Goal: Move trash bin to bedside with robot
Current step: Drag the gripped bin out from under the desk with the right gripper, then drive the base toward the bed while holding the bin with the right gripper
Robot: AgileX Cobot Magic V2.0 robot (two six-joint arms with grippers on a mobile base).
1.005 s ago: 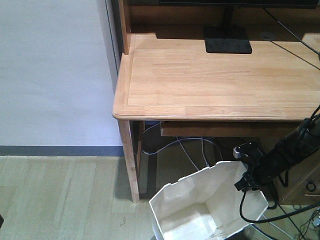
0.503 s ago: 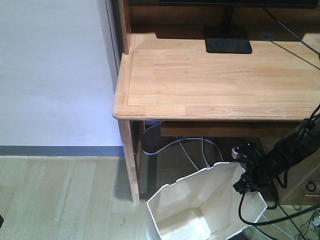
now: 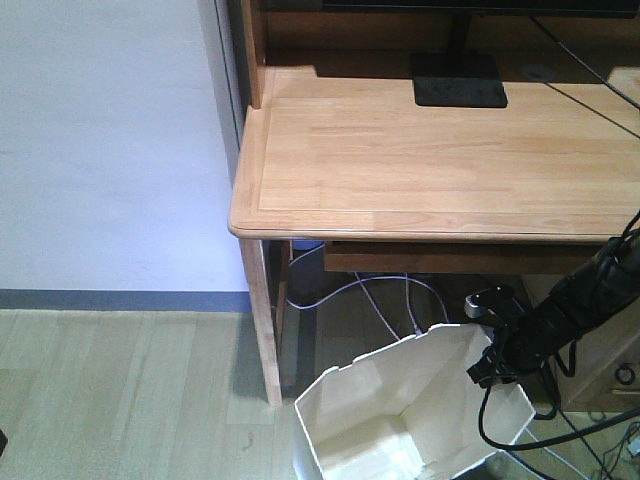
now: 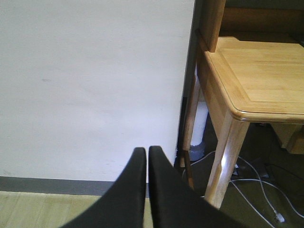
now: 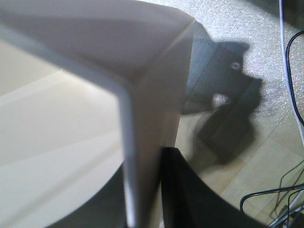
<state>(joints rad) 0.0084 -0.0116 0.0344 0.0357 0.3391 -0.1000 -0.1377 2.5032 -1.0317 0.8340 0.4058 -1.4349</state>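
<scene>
no readable text, no labels, no brands, no numbers, no signs in any view

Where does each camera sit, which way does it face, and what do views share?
Front-facing: high on the robot, looking down at the desk and trash bin; right arm shows lower right.
Left wrist: faces the wall and desk corner; shut left pincer below.
Right wrist: close on the trash bin's rim, clamped in the right pincer.
Shared: desk in front and left-wrist views; trash bin in front and right-wrist views.
</scene>
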